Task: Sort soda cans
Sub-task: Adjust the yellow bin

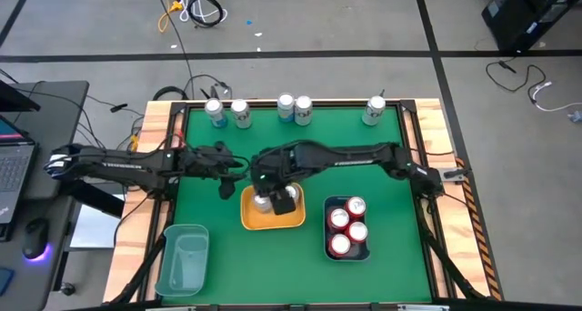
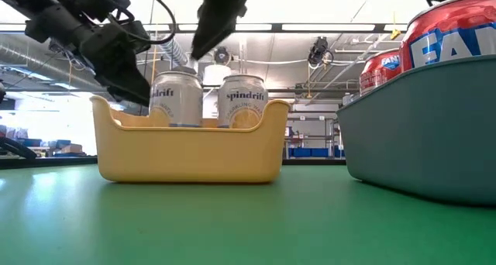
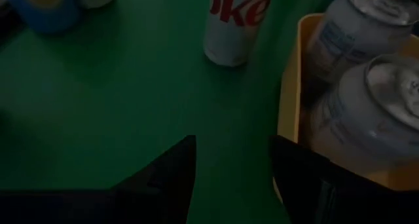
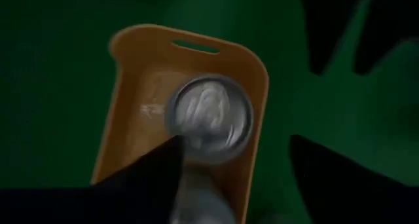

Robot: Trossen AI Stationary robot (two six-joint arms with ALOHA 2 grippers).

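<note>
Two silver soda cans (image 2: 177, 98) (image 2: 245, 101) stand upright on their bases in the yellow bin (image 1: 250, 218) at the table's middle. My right gripper (image 4: 237, 149) hangs open above the bin, over the cans (image 4: 209, 116), holding nothing. My left gripper (image 3: 232, 145) is open just off the bin's left wall (image 3: 289, 86), low over the green mat, with nothing between its fingers. Several red cans (image 1: 347, 225) stand in the grey-blue bin (image 1: 327, 252). Several silver cans (image 1: 241, 114) stand along the far edge; a Diet Coke can (image 3: 230, 24) stands between them and the yellow bin.
An empty teal bin (image 1: 182, 261) sits at the near left. The grey-blue bin (image 2: 418, 133) is right of the yellow one, a strip of green mat between them. Wooden rails (image 1: 150, 165) frame the table. Bare mat lies between the bins and the far row of cans, except for the Diet Coke can.
</note>
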